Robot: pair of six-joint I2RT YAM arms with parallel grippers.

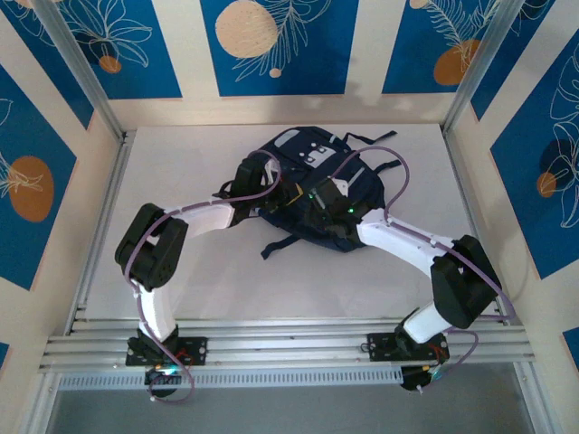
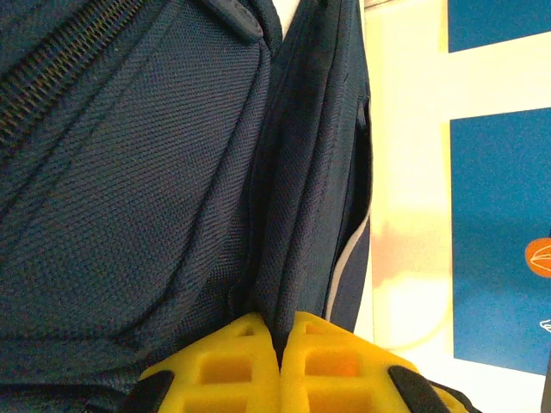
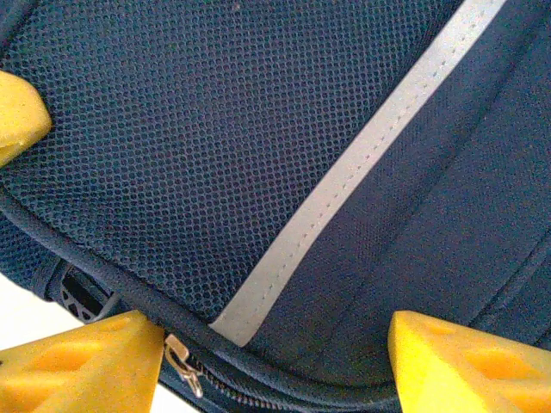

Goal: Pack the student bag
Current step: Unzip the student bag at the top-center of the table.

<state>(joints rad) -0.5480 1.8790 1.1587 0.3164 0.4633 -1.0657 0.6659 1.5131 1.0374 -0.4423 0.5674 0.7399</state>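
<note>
Toward twelve o'clock from both arm bases, mid-desk (image 1: 181,181): student bag (image 1: 312,154), lying flat, white patches at its twelve o'clock end, a loose black strap (image 1: 276,249) trailing off at seven. Soft navy fabric, judging by the folds; likely to sag, bunch and slide rather than hold shape, so no lifting by a single pinch of cloth. Pinched by the left tool (image 2: 280,331), yellow fingers (image 2: 224,361) closed tight on an upright fold of the bag, a zipper (image 2: 52,86) off at ten o'clock in that wrist view. Spread apart, nothing clamped, on the right tool (image 3: 275,344): fingers set either side of a mesh panel (image 3: 172,129) and a pale stripe (image 3: 362,163), a metal zipper pull (image 3: 181,361) just beside the seven o'clock finger. Best hold probably that pull, small and likely slippery, calling for a narrow, square bite with the left pinch holding the cloth taut. Around: purple cable (image 1: 404,176) looping by the bag's two o'clock side, aluminium posts (image 1: 81,72) at ten and two, patterned blue walls (image 1: 271,45) beyond. Main risk: cable or strap snagging a finger. Cannot tell whether the main compartment is open.
</note>
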